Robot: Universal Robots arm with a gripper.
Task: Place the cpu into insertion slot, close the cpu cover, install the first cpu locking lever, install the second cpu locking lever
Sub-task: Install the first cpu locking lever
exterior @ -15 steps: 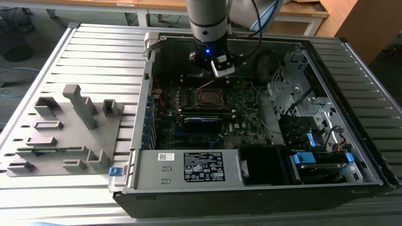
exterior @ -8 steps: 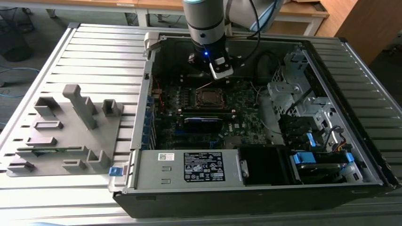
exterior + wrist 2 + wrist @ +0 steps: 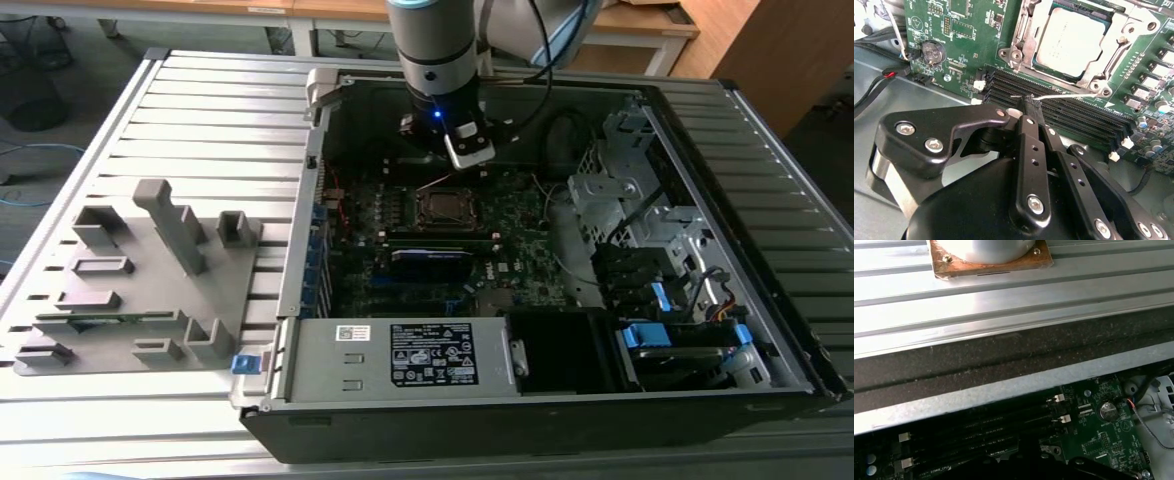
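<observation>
The cpu point(image 3: 1071, 40), silver-grey on top, lies in the insertion slot point(image 3: 441, 206) in the middle of the motherboard. The cpu cover point(image 3: 1023, 27), a silver frame, lies flat around it. A thin silver cpu locking lever point(image 3: 1069, 95) runs from the socket's corner over the memory slots, and my gripper point(image 3: 1030, 101) is shut on its free end. In the exterior view my gripper point(image 3: 470, 155) hangs just behind the socket, inside the open computer case, with the lever point(image 3: 433, 182) slanting up toward it.
Long black memory slots point(image 3: 1069, 115) lie between gripper and socket. A coin cell point(image 3: 931, 51) and loose cables point(image 3: 874, 80) sit nearby. The case holds a power supply point(image 3: 400, 355) and a drive cage point(image 3: 641, 220). A grey fixture point(image 3: 134, 280) stands on the slatted table.
</observation>
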